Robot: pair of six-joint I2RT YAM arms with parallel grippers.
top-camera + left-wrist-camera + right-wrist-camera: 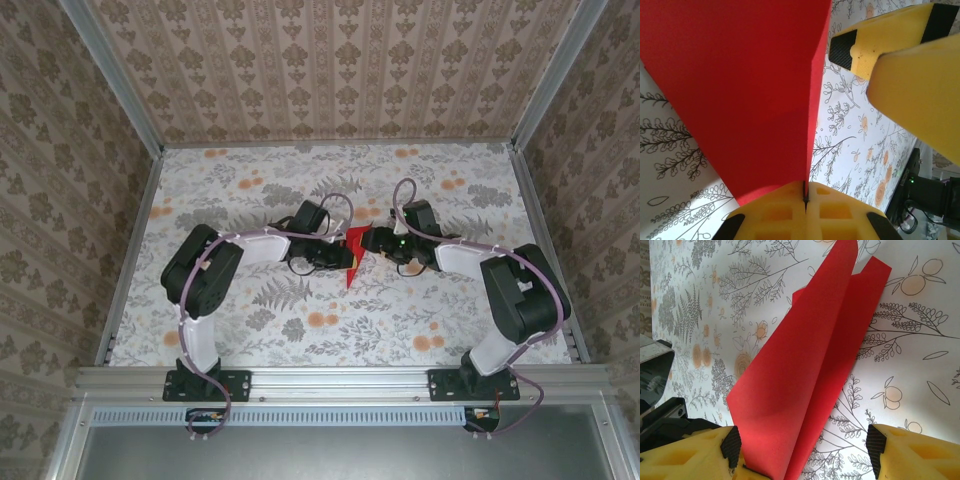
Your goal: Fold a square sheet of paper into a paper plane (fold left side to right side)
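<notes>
Fig. Creased, pointed bright red paper sheet, raised off the flower-printed tablecloth, clenched by my left gripper; right gripper straddles it, released. I should align edges, then pinch along the crease.

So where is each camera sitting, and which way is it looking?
Top camera: above and behind, looking down at the flowery table; left arm and right arm show, meeting at the red paper.
Left wrist camera: on the left arm, looking along the left gripper, shut on the paper.
Right wrist camera: on the right arm, looking at the table past the open right gripper.
Shared: both wrist views show the red paper; the left one also catches the right gripper.
</notes>
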